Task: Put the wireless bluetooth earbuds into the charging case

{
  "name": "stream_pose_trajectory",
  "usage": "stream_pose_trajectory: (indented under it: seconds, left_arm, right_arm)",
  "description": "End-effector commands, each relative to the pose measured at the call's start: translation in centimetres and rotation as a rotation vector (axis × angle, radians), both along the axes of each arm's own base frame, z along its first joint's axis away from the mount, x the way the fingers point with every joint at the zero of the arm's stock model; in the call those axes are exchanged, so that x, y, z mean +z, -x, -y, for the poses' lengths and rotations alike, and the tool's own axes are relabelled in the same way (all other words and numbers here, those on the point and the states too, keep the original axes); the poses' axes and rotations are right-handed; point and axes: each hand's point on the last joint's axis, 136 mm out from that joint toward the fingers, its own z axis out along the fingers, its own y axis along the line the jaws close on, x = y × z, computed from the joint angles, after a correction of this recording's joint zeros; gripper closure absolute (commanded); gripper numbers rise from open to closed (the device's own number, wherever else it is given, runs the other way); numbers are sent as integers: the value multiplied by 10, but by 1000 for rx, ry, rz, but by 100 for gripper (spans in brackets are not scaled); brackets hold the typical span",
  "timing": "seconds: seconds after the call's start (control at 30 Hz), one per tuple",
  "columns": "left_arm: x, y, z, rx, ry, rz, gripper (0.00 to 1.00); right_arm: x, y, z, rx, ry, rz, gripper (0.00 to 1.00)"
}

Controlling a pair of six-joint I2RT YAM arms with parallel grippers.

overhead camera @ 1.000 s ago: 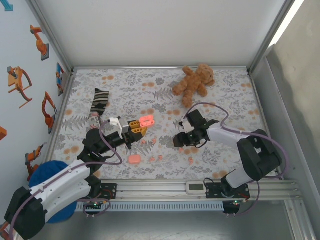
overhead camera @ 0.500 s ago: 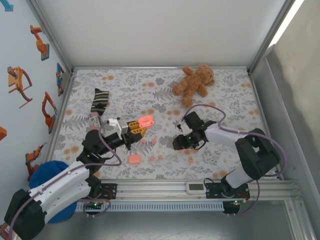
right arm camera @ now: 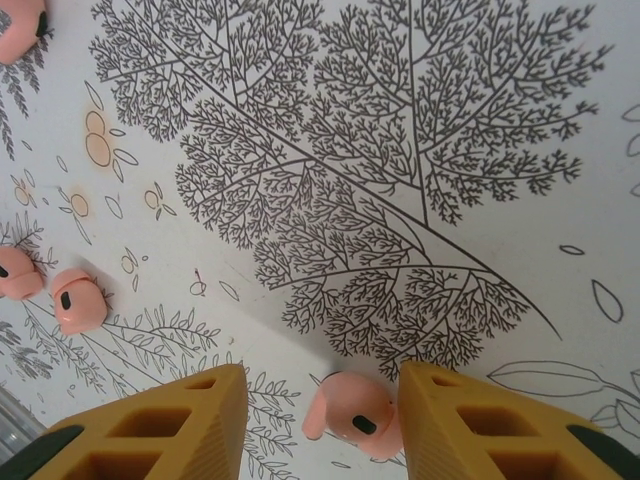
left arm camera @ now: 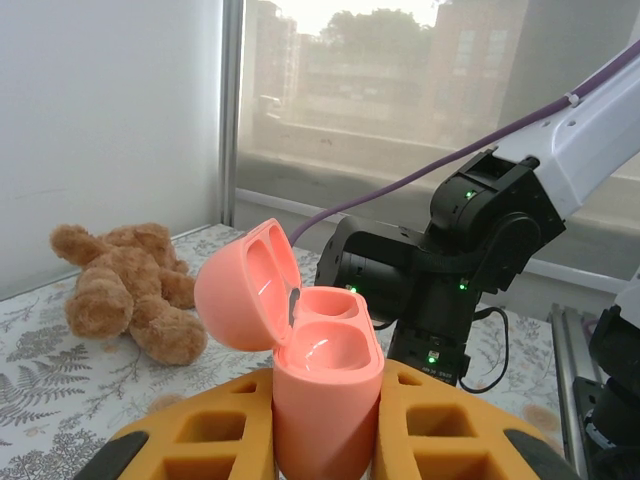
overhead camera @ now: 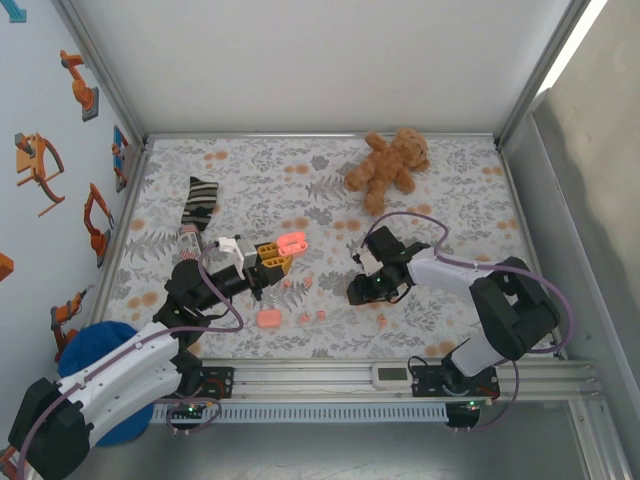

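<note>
**Right fingers** (right arm camera: 200, 415): spread, one on either side of a single earbud (right arm camera: 350, 415) that lies on the flowered cloth (right arm camera: 420, 150) of the worktop. The earbud sits against the inner face of one finger, and a gap remains at the other. No pinch is made yet. Three more earbuds (right arm camera: 78, 300) lie outside the fingers on the gap side, well apart from them.

**Change over the last second:** in the top view the right fingers (overhead camera: 362, 290) have shifted a little toward the arm bases and settled over this earbud.

**Meaning for the task:** the approach looks complete and the pick-up is the step in hand. Closing on the nub is judged to be the next action. The task is at an early stage.

**Left fingers** (left arm camera: 215, 430): pressed onto the body of the charging case (left arm camera: 325, 375). They hold it upright with the lid hinged open, and both wells appear empty. The grip and position are unchanged from a second ago.

**Arm pose:**
- The right arm (overhead camera: 450, 270) reaches inward from its base. Its wrist is pitched down so the fingers point at the cloth.
- The left arm (overhead camera: 150, 350) stretches forward and inward, presenting the open case toward the right arm.
- Loose earbuds lie between the two sets of fingers.
- A second pink case (overhead camera: 268, 318), seemingly closed, lies on the base side of the left fingers.
</note>
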Motion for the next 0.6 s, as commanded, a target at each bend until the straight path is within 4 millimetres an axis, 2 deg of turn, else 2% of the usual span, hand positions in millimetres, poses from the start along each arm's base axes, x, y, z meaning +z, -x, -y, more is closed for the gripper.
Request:
stream_pose_trajectory:
  seconds: [0.0,0.37,0.57]
  left_arm:
    - [6,3,-1,-2,13,25,100]
    - [6,2,-1,1,11,26,100]
    - [6,2,-1,2,11,26,100]
  right_arm:
    - [2,5,6,4,33,-3,58]
    - [-7,8,10,23,85,-18,66]
    - [-11,8,8,33,102,-20,67]
